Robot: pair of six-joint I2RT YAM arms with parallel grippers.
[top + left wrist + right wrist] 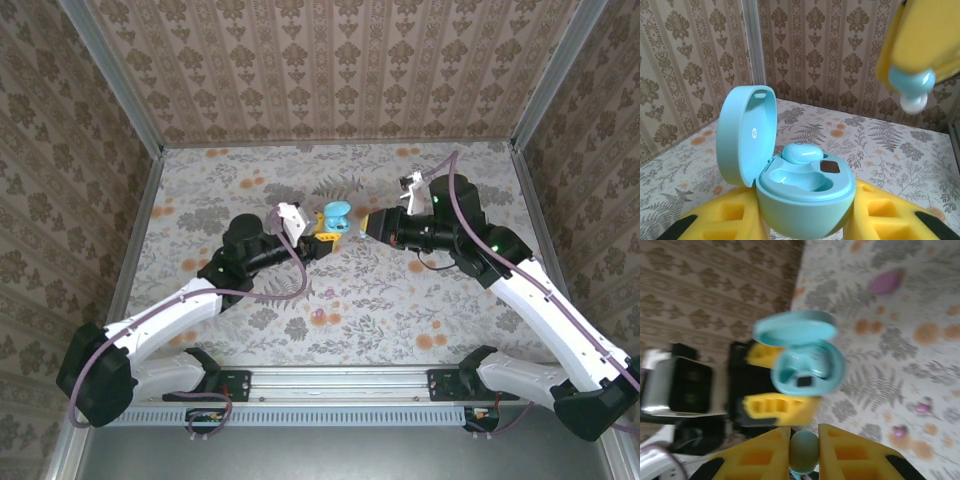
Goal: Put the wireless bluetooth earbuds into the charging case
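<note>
Floral cloth (400,300) covers the table, with damask-papered walls (330,70) on three sides. My right gripper (804,434) is clamped on a cyan earbud (804,451), which sits pinched between the two yellow foam pads (762,455). From the left wrist camera I see that bud hanging high on the right, its pale tip pointing down, clear of the case and not touching it. My left gripper (320,240) is closed around the lower shell of the cyan charging case (805,200) and holds it up off the cloth. The lid (742,137) stands open, hinged back to the left. A second cyan earbud (802,152) already sits in the far socket, just beside a small dark square. From overhead, the two grippers meet near the middle of the table, and the right one's tip is just beside the case.
</note>
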